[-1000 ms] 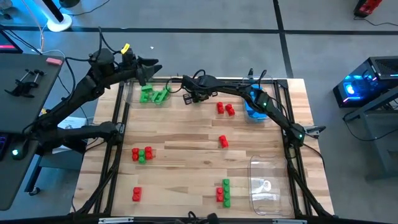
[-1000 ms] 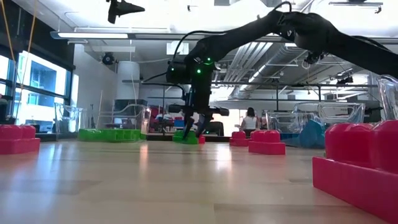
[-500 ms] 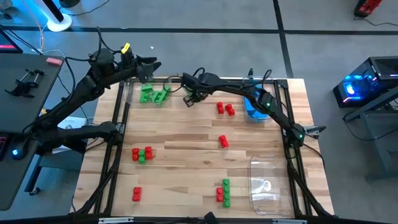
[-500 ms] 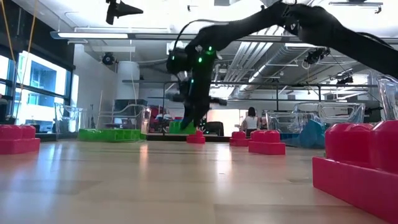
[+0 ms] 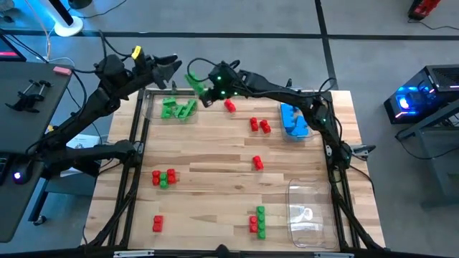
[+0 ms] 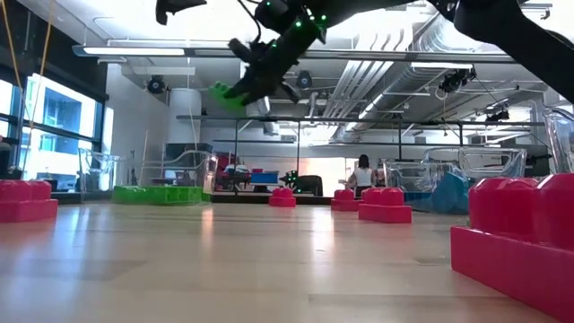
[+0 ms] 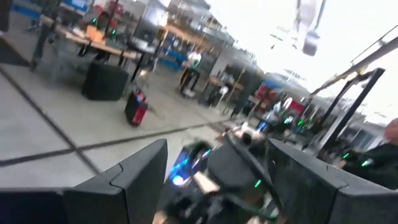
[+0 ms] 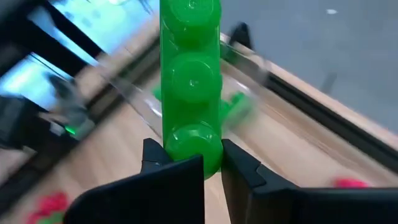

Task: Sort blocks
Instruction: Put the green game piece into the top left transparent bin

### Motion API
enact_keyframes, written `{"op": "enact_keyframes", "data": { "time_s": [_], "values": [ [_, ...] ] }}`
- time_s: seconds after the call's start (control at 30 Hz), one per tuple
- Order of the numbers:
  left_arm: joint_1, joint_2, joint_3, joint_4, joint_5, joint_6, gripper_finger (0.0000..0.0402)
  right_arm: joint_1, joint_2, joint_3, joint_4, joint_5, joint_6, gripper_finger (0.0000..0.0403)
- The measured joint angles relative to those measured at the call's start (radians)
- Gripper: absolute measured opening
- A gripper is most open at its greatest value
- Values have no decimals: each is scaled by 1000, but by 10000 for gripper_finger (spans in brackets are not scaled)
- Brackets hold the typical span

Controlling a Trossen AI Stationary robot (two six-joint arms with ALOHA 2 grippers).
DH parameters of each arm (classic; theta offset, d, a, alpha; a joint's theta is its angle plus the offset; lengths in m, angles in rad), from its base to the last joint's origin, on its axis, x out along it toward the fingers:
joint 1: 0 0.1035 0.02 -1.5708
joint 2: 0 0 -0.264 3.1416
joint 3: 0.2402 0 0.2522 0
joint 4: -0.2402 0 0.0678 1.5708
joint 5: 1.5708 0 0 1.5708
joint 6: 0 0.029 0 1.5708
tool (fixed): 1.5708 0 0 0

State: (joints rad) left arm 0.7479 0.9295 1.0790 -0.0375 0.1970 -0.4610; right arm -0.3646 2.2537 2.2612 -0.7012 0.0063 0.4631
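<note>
Right wrist view gives me the clearest look: my right gripper has its jaws clamped on the end of a green block, a glossy plastic bar with three round studs in a row, its long axis running straight out from the fingers. I can read no writing or brand mark on it.

From the high view, that gripper holds the green block in the air near the table's 11 o'clock corner, just beside a clear tray that holds loose green blocks. In the low view the block hangs well above the tabletop, tilted.

My left gripper hovers just past the table's 11 o'clock edge, near the same tray; its wrist view shows its two dark fingers standing apart with nothing between them.

On the pale wood-plank table, a single red block lies near 12 o'clock, a red pair sits toward 1 o'clock, and one red block is near the centre. A blue pile rests at 2 o'clock. A red-and-green cluster sits at 9 o'clock, a red piece at 7 o'clock, and a green-and-red stack at 5 o'clock beside another clear tray.
</note>
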Motion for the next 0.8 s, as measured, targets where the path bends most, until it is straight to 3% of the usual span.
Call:
{"op": "enact_keyframes", "data": {
  "time_s": [0.33, 0.67, 0.8],
  "values": [
    [-4, 0, 0, 39, 2, -52, 257, 11, 132, -4, 328, -105, 188, 0],
    [-12, 0, 0, 36, 3, -87, 257, 2, 195, -4, 365, -98, 247, 4],
    [-19, 0, 0, 36, 3, -87, 257, 3, 200, -5, 373, -140, 244, 42]
  ]
}}
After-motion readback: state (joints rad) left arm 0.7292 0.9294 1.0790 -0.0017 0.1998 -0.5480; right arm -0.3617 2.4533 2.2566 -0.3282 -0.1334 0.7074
